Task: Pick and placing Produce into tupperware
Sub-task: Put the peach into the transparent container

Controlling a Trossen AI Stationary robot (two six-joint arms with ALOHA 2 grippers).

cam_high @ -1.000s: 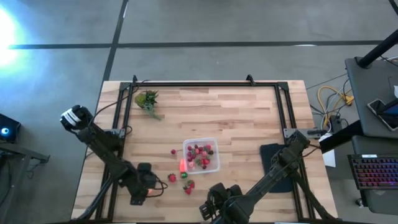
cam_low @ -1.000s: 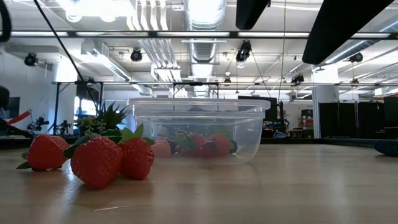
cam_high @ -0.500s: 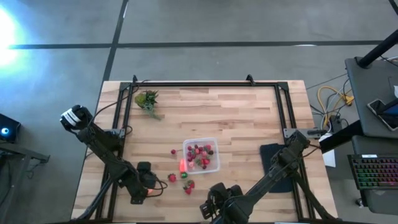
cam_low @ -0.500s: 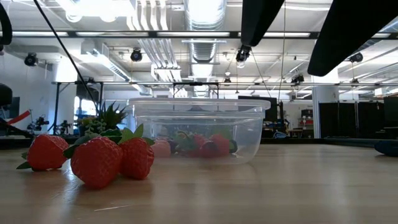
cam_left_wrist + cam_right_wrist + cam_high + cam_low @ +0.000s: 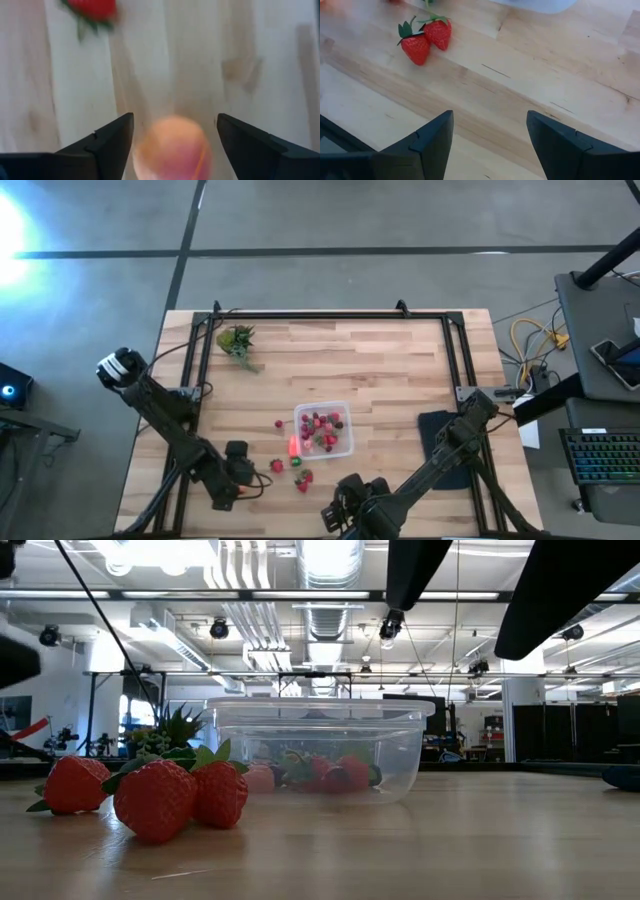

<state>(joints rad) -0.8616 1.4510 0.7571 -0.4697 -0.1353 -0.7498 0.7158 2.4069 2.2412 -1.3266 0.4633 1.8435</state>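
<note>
The clear tupperware (image 5: 323,430) (image 5: 320,755) stands mid-table with several strawberries inside. Loose strawberries lie near its left and near sides (image 5: 303,478) (image 5: 155,800), and a bright pink-orange piece (image 5: 293,446) sits against its left wall. My left gripper (image 5: 243,477) (image 5: 175,120) is open near the table's near-left part. A blurred round orange-pink fruit (image 5: 172,147) shows between its fingers and a strawberry (image 5: 92,7) lies beyond. My right gripper (image 5: 345,515) (image 5: 490,120) is open over the near edge, two strawberries (image 5: 425,40) ahead of it. My left gripper stands open with one finger on either side of the orange-pink fruit (image 5: 172,147). The fruit is blurred, and I cannot tell whether either finger touches it.
A green leafy clump (image 5: 237,340) (image 5: 165,735) lies at the far-left corner. A flat black pad (image 5: 440,440) lies right of the container. Bare wood stretches across the far half and the right of the table. A black frame runs along the table's edges.
In the low view a dark blurred part of my left arm has come into the picture's left edge. The dark arm parts at the top of that view have dropped a little lower. The container and the loose strawberries have stayed put.
</note>
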